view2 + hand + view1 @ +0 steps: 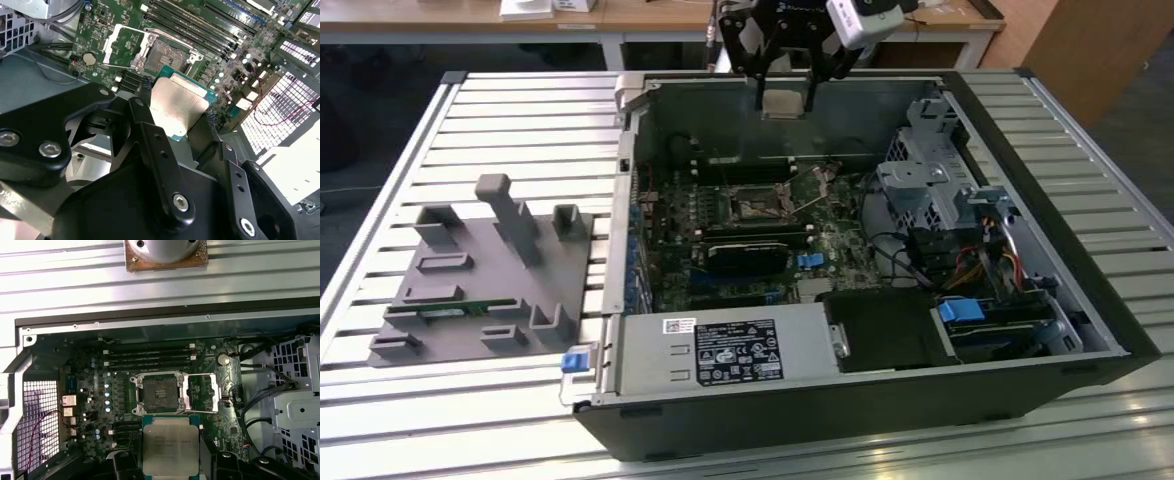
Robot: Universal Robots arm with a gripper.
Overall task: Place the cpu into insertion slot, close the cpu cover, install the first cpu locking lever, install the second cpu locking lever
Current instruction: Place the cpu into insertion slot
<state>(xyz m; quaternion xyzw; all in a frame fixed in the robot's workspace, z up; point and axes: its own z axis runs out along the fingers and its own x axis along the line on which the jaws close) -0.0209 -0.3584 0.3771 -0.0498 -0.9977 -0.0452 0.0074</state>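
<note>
Closest, the black fingers [150,140] are clenched on opposite edges of the cpu [177,107], holding it in the air above the motherboard [95,390]. Beyond it, well below, the insertion slot [156,394] lies bare, with the cpu cover [215,390] swung open beside it. The risk, as I judge it: a chip lowered slightly turned or off-centre would seat skewed and bend the slot's contacts. Such a thin edge grip could also slip.

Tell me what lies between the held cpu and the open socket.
Nothing: in the first wrist view the cpu borders the socket directly, with no part between.
</note>
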